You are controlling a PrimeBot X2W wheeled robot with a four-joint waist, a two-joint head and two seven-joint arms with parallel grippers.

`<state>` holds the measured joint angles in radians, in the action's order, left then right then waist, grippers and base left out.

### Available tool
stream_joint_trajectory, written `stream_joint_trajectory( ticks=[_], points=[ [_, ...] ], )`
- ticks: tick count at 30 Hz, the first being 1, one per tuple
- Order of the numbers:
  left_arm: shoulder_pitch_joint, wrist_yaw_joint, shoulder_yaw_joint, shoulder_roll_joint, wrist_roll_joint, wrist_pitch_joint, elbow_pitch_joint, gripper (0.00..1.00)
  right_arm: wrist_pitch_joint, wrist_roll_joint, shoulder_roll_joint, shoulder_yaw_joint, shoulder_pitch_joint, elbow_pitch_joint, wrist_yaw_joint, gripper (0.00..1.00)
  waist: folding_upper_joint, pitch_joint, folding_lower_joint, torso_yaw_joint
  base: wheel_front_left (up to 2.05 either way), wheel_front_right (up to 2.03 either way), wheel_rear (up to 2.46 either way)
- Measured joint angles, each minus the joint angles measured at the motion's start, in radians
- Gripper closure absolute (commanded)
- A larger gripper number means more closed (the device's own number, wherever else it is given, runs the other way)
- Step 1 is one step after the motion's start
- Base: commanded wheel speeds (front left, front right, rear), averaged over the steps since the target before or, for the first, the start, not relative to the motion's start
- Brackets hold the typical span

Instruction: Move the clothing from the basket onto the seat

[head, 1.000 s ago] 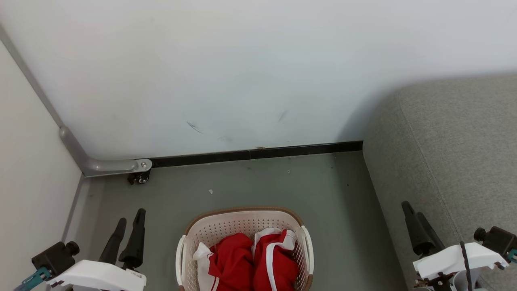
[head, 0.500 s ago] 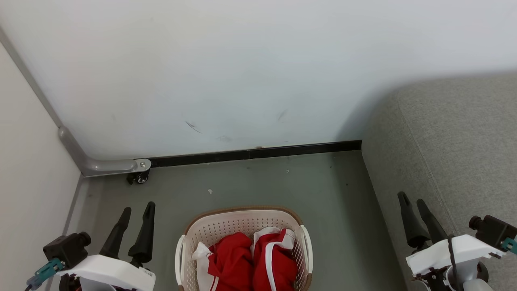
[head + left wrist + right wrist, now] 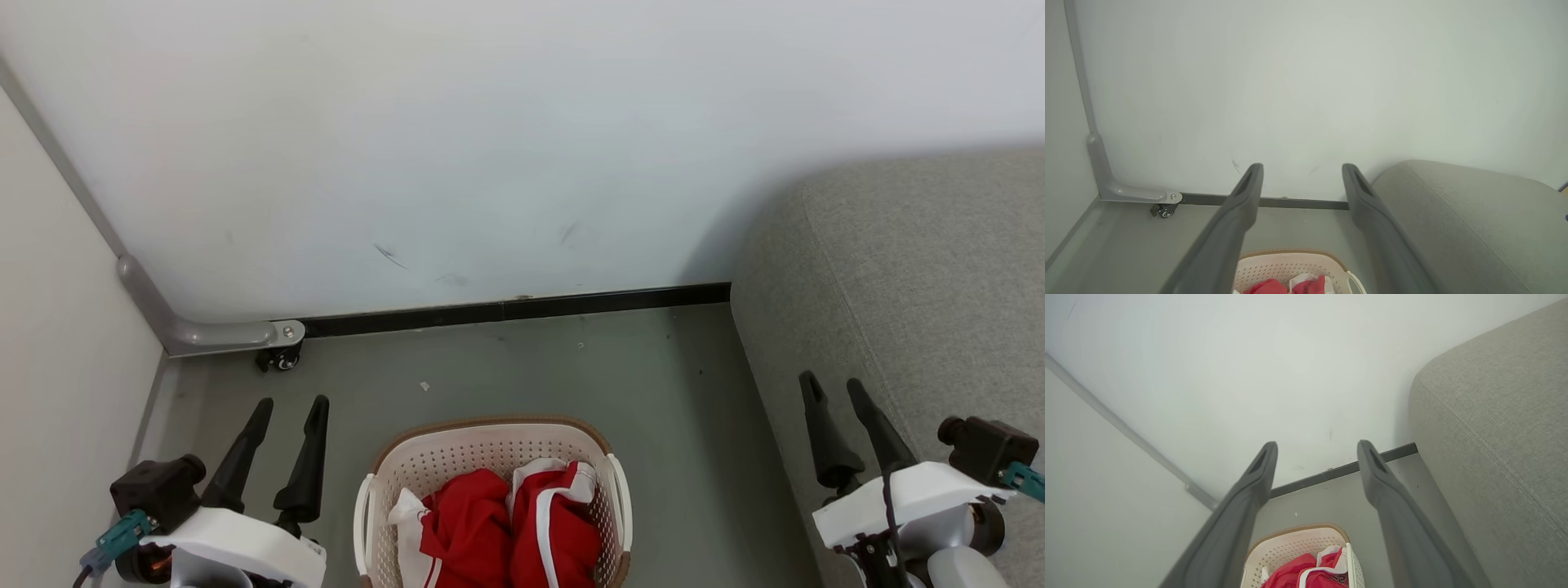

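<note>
A: How should the grab have gone?
B: I judged: drop into the basket (image 3: 490, 425) at six o'clock and pinch a thick fold of the clothing (image 3: 506, 531) inside. The left gripper (image 3: 293, 402) at seven and the right gripper (image 3: 831, 380) at four hung spread, empty.
A: Counts?
B: Two red garments, one basket, one seat (image 3: 922, 286) at three o'clock.

I see a smooth, perforated plastic basket (image 3: 490, 453) holding soft, crumpled cloth clothing (image 3: 469, 531), a coarse, matt woven-fabric seat (image 3: 922, 286) on the right, and a smooth matt floor (image 3: 531, 367) below a smooth far wall (image 3: 490, 147).
</note>
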<state>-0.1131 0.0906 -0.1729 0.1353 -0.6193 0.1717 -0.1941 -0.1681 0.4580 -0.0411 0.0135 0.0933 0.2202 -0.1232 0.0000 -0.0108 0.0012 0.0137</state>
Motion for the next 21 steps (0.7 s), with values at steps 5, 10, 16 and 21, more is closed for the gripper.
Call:
stream_joint_trajectory(
  ticks=[5, 10, 16, 21],
  points=[
    [-0.004, 0.0, 0.0, 0.0, 0.056, 0.014, 0.004, 0.0, -0.014, -0.066, 0.0, 0.001, 0.0, -0.01, 0.0, 0.0, 0.0, 0.0, -0.0002, -0.001, 0.0, 0.0, 0.0],
    [-0.006, 0.0, -0.001, 0.0, 0.105, 0.024, 0.006, 0.0, -0.021, -0.116, 0.0, 0.001, 0.009, -0.013, 0.0, 0.0, 0.0, 0.001, -0.0004, -0.002, 0.0, 0.0, 0.0],
    [-0.021, 0.001, -0.003, 0.0, 0.175, 0.037, 0.011, 0.0, -0.039, -0.196, 0.0, 0.001, 0.018, -0.019, 0.0, 0.0, 0.0, 0.004, -0.0005, -0.005, 0.0, 0.0, 0.0],
    [-0.025, 0.001, -0.003, -0.001, 0.231, 0.051, 0.014, 0.0, -0.053, -0.261, 0.0, -0.003, 0.019, -0.023, 0.0, 0.0, 0.0, 0.006, -0.0005, -0.006, 0.0, 0.0, 0.0]
  ],
)
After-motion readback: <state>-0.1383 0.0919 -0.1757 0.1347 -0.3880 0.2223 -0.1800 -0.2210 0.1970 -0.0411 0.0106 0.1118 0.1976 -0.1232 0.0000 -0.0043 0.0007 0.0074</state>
